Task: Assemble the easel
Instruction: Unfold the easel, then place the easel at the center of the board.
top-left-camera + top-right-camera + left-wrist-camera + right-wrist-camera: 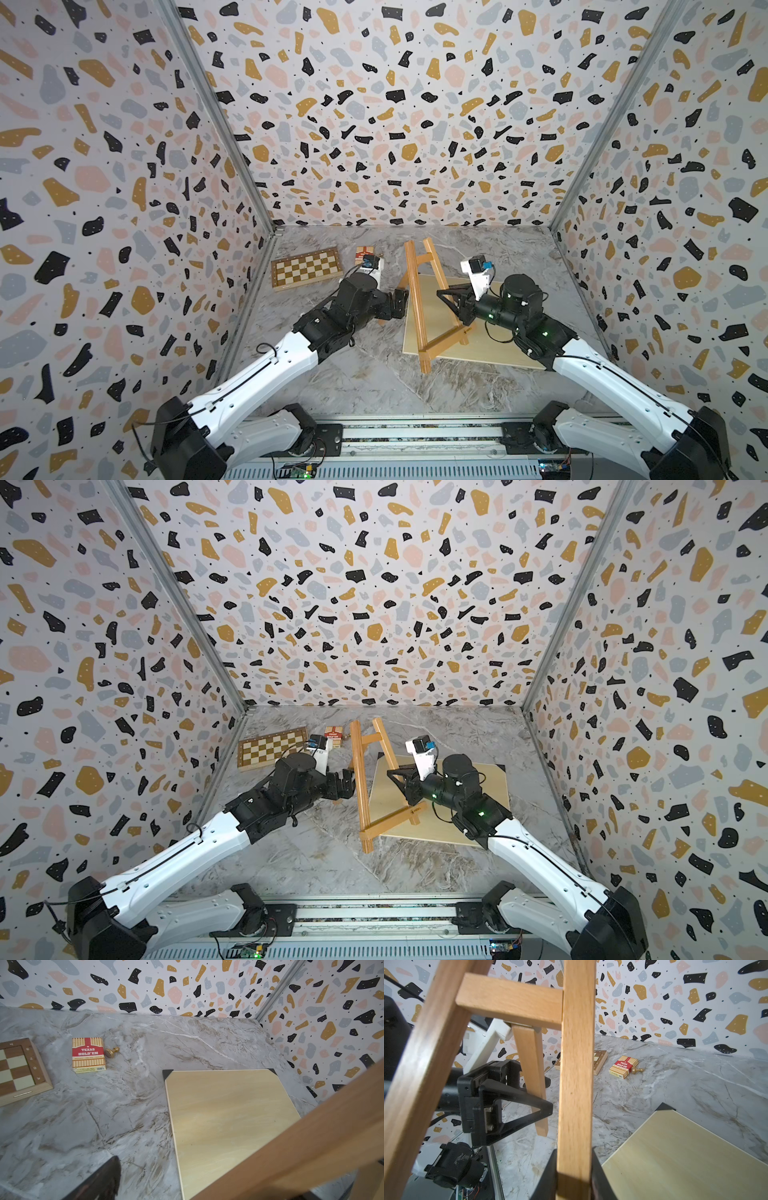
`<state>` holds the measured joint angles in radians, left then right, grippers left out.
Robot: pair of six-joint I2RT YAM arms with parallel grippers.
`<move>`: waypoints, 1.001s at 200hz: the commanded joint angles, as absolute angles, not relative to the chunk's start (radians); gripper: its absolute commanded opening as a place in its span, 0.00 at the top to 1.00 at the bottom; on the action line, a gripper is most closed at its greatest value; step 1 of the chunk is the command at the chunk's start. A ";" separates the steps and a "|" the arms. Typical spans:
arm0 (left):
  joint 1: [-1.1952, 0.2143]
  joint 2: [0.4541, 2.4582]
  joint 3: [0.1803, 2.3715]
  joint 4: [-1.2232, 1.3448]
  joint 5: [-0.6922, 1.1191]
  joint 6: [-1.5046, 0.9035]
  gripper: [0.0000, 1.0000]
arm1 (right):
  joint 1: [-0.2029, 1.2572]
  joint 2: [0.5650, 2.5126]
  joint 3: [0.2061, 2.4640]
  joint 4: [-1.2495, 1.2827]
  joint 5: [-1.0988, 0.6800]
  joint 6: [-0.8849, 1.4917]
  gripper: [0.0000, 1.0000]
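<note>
The easel [417, 307] is an orange-brown wooden A-frame, tilted up over the pale board in both top views. Its short top crossbar [422, 260] points to the back wall and its ledge bar [444, 345] to the front. My right gripper [445, 296] is shut on the right slat [576, 1084], whose wood sits tight between both fingers [548, 1178]. My left gripper [401, 305] stands open just left of the left slat [360, 787], close to the easel's hinged rear leg [532, 1076]. In the left wrist view one dark finger [104, 1178] shows, and a blurred slat [311, 1147] crosses close by.
A large pale board with black corners [473, 336] lies flat under the easel at centre right. At the back left lie a wooden chessboard [305, 268], a red card box [88, 1054] and a small brass knob [111, 1051]. Patterned walls enclose the marble table [353, 374].
</note>
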<state>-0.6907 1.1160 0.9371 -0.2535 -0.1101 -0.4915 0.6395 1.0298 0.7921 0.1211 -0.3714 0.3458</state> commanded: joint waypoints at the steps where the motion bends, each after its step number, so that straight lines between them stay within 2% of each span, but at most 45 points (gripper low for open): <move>1: -0.643 1.118 0.969 -0.223 -0.100 -0.531 0.01 | 0.632 1.021 0.853 0.116 -0.292 0.365 1.00; 21: -0.642 1.090 0.953 -0.251 -0.077 -0.538 0.01 | 0.608 1.057 0.882 0.133 -0.182 0.374 1.00; 54: -0.643 1.048 0.956 -0.367 -0.188 -0.594 0.01 | 0.550 1.110 0.917 0.206 -0.019 0.372 1.00; 75: -0.642 1.028 0.927 -0.319 -0.177 -0.607 0.01 | 0.532 1.165 0.905 0.307 0.149 0.301 1.00; 99: -0.643 1.064 0.944 -0.302 -0.186 -0.596 0.01 | 0.468 1.276 0.897 0.455 0.247 0.250 1.00; 140: -0.640 1.140 0.972 -0.230 -0.195 -0.558 0.01 | 0.396 1.477 0.907 0.756 0.312 0.123 1.00; 200: -0.631 1.201 0.970 -0.145 -0.208 -0.540 0.01 | 0.362 1.757 1.011 1.009 0.387 -0.016 1.00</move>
